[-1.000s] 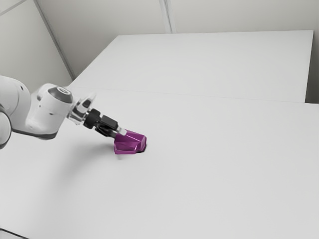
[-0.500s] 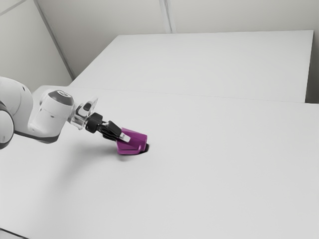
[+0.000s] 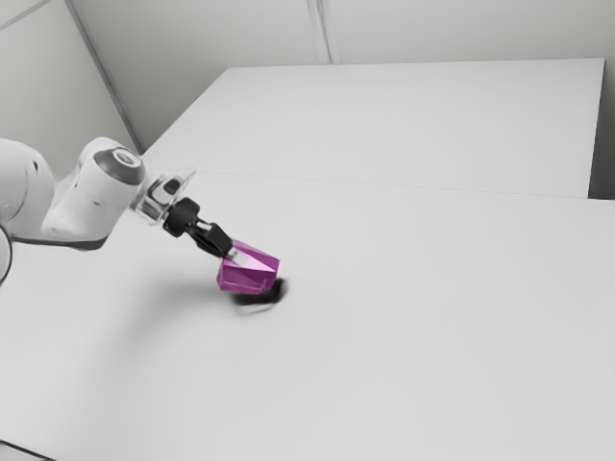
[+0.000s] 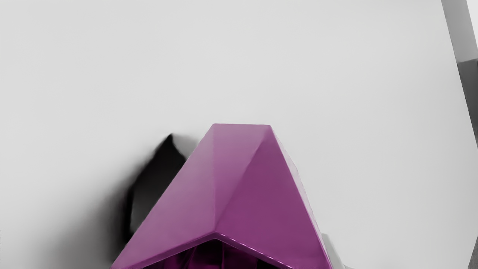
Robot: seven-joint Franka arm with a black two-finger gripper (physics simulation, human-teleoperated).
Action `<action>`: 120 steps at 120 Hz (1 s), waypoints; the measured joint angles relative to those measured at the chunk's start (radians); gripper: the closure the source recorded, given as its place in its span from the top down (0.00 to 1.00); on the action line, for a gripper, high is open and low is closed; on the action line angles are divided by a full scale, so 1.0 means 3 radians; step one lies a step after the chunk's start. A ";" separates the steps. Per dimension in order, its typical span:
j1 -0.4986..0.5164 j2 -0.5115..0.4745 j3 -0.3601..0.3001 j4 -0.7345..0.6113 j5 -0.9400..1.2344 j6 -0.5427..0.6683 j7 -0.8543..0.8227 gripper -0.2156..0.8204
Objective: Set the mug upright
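The faceted purple mug (image 4: 239,179) bares its dark hollow, with a black shadow (image 4: 153,190) beside it on the pale table (image 4: 298,74).

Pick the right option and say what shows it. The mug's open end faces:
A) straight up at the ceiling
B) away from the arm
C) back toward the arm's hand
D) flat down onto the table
C: the wrist view, from the camera on the arm's hand, looks past the edge of the purple mug into its dark hollow, while the closed end points away.
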State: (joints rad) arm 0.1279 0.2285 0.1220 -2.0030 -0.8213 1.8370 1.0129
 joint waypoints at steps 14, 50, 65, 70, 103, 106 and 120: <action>-0.0076 -0.0193 -0.0001 0.0085 0.0457 0.0001 -0.0194 0.05; -0.0430 -0.0371 0.0002 0.0111 0.1861 0.0281 -0.0783 0.05; -0.0591 -0.0416 0.0002 0.0010 0.2259 0.0464 -0.1026 0.05; -0.0629 -0.0417 0.0002 -0.0003 0.2382 0.0495 -0.1106 0.05; -0.0706 -0.0392 -0.0002 -0.0002 0.2816 0.0374 -0.1601 0.05; -0.0706 -0.0391 -0.0003 0.0001 0.2843 0.0364 -0.1641 0.05; -0.0711 -0.0363 -0.0011 0.0003 0.2955 0.0325 -0.1811 0.05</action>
State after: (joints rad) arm -0.0855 0.1196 0.1186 -2.0020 0.0653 1.9346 0.4695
